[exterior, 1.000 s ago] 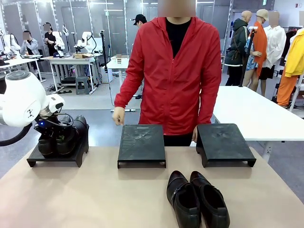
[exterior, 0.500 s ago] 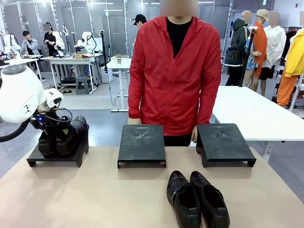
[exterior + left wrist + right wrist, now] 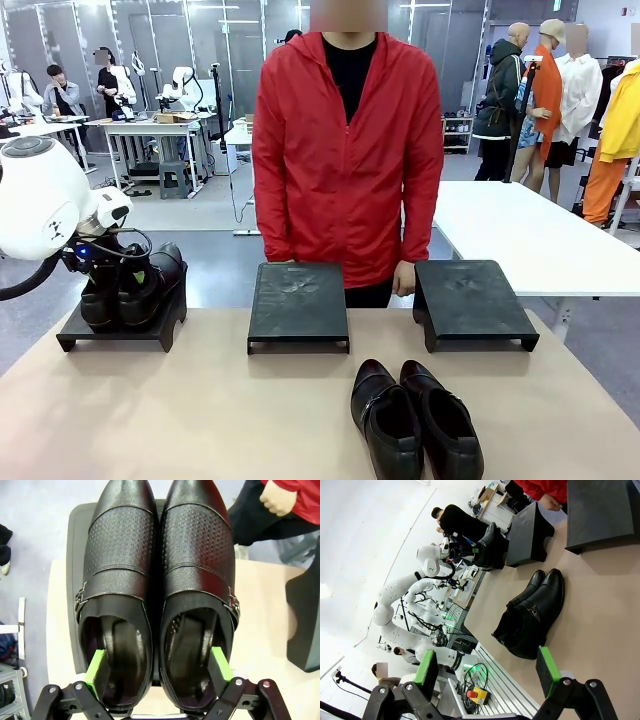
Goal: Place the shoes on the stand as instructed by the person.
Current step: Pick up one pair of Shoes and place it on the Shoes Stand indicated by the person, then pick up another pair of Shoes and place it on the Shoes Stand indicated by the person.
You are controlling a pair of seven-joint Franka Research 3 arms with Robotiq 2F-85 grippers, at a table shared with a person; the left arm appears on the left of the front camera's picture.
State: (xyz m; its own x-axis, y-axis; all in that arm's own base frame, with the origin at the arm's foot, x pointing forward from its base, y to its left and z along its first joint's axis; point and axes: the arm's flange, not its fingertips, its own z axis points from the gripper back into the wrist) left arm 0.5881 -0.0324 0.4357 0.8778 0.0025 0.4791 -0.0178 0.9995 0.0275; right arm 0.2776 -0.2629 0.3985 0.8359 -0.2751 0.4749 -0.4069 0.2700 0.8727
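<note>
**Open over the loaded left stand**

On the left stand (image 3: pixel 110 335): one pair of black buckled dress shoes (image 3: pixel 122 555), side by side and touching. Straddled at the heel end by the left gripper (image 3: pixel 158 666), jaws spread wide, one green pad over each shoe's opening. Nothing clamped, as far as can be told.

On the tan table (image 3: pixel 200 410): a second pair of black shoes (image 3: pixel 385 420), on the robot's side of the middle stand (image 3: pixel 298 300) and the right stand (image 3: pixel 470 300). Well apart from the right gripper (image 3: pixel 486 669), likewise wide open and holding nothing.

Across the table: a person in a red jacket (image 3: pixel 345 150), one hand (image 3: pixel 404 280) beside the right stand. Beyond: a workshop with white tables.

Stand pair: toes away from the left gripper, toward the person's side, long axis running near to far. Table pair: toes toward the stands, long axis slanted slightly left.
</note>
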